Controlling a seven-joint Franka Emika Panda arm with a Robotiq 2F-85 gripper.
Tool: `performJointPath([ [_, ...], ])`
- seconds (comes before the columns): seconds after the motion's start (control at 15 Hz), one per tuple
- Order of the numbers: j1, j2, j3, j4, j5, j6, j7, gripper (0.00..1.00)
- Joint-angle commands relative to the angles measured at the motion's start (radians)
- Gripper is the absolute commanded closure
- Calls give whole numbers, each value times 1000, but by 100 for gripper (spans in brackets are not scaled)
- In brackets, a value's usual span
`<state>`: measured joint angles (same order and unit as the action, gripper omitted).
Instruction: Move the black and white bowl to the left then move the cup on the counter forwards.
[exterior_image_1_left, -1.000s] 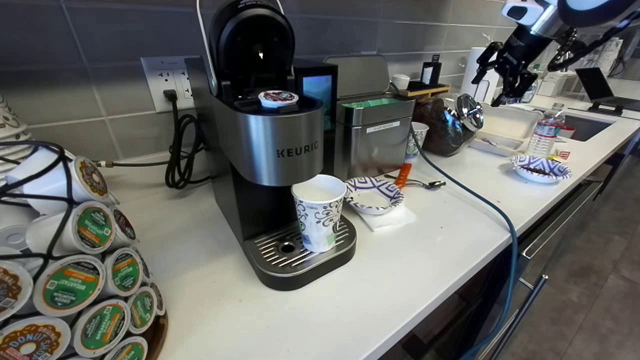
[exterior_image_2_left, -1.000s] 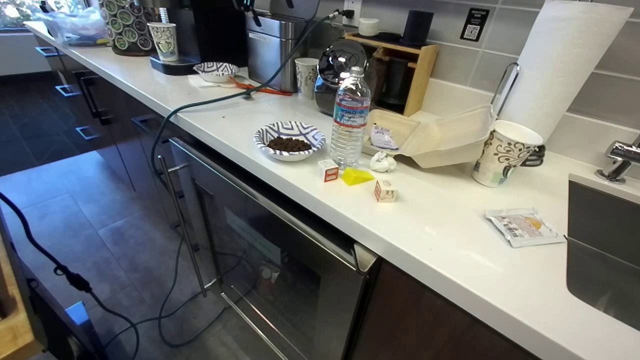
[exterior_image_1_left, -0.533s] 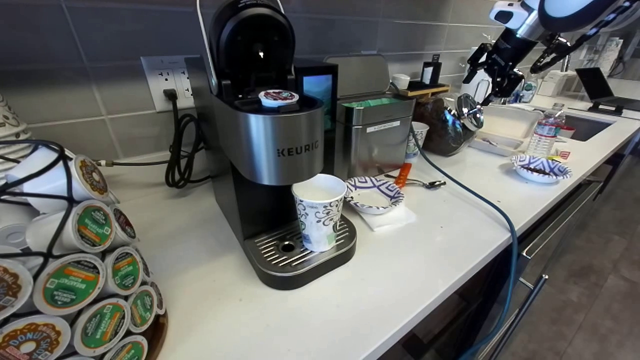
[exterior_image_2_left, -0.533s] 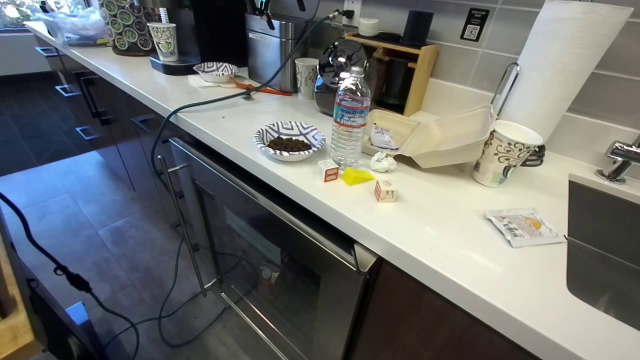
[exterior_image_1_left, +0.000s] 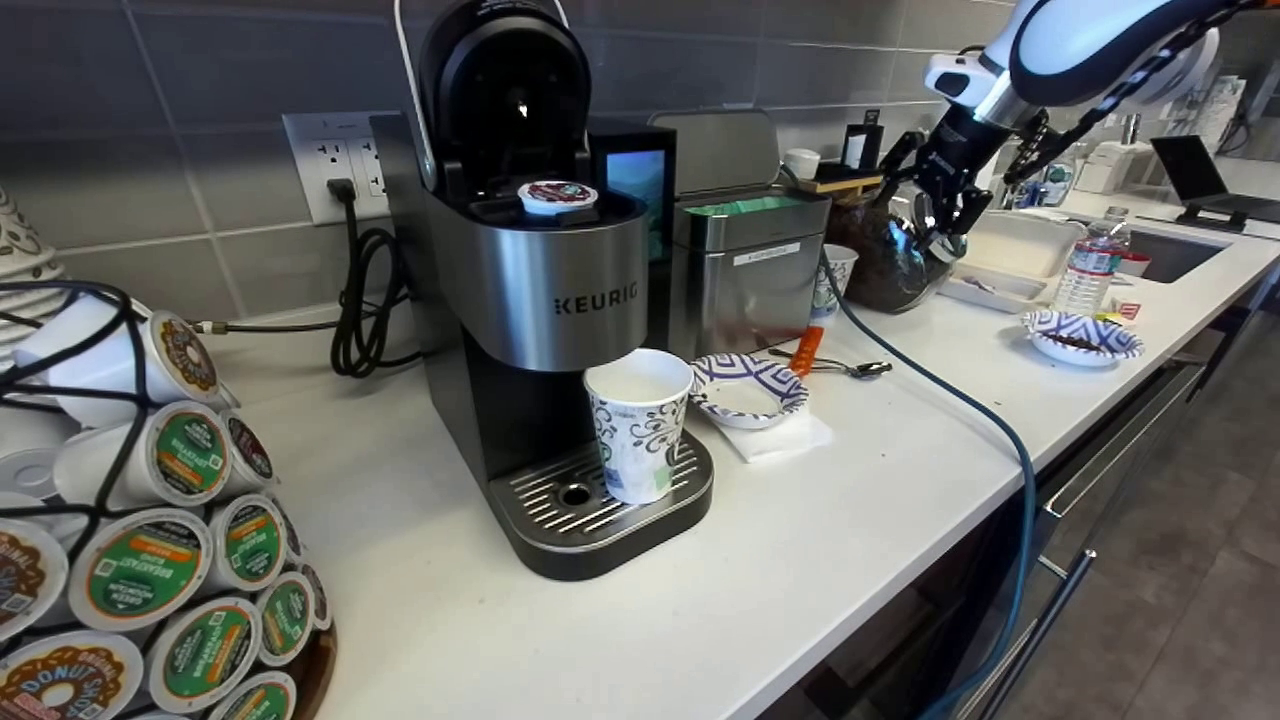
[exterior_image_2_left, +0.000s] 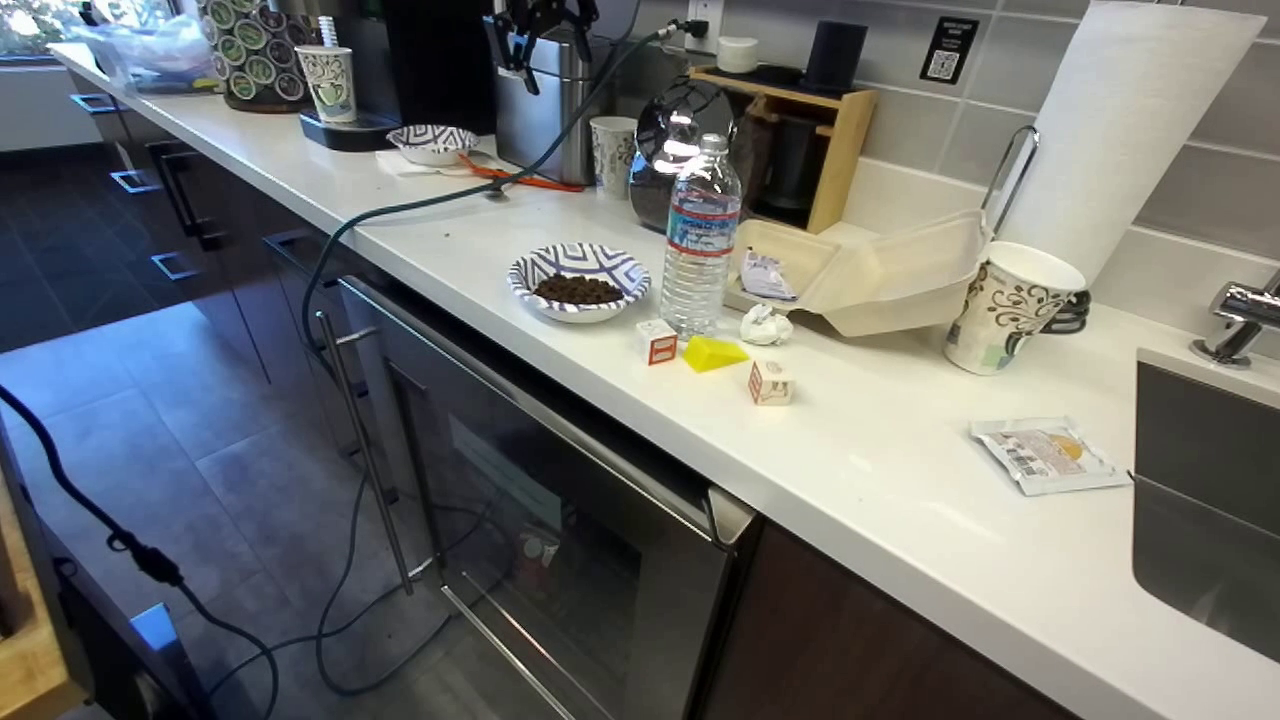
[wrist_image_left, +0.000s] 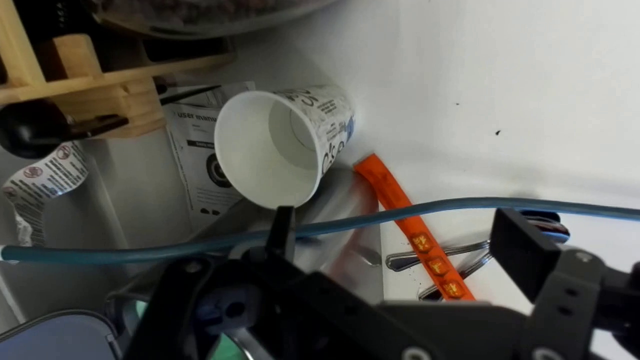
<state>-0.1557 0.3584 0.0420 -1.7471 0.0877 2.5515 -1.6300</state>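
Black gripper (wrist_image_left: 399, 241), lower half of the wrist view: jaws spread wide and empty. A teal cable (wrist_image_left: 450, 204) and an orange strip (wrist_image_left: 387, 182) show through the gap; one fingertip (wrist_image_left: 280, 231) overlaps the cable, contact cannot be told. In an exterior view, upper right of the frame, the gripper appears in front of a glass jar (exterior_image_1_left: 885, 270); contact likewise undetermined. White patterned cup (wrist_image_left: 285, 145), upper half of the wrist view, left of centre: mouth toward the lower left, base toward the upper right, long axis along that slant. In both exterior views the cup stands upright on the counter (exterior_image_2_left: 860, 455), long axis near vertical, just beside a steel container (exterior_image_1_left: 750, 300). Black and white bowl (exterior_image_1_left: 750, 387), right of centre in an exterior view: rests on a white napkin (exterior_image_1_left: 785, 440) just beside the coffee maker (exterior_image_1_left: 545, 290), opening upward, rim round. Another patterned bowl (exterior_image_2_left: 585, 258), near the centre in an exterior view, holds dark granules, just beside a water bottle (exterior_image_2_left: 703, 240).
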Motion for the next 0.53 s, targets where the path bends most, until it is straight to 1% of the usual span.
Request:
performJointPath([
  [0.0,-55,112,52,140,69,-91,-101,0],
  [0.07,-59,134,54,169,67,-118,-106,2],
  [0.2,-69,175,56,226,66,-172,-119,11],
  [0.33,-78,211,60,276,70,-201,-134,28],
  [0.4,-78,227,59,301,67,-211,-135,31],
  [0.47,-80,240,63,322,68,-214,-138,38],
])
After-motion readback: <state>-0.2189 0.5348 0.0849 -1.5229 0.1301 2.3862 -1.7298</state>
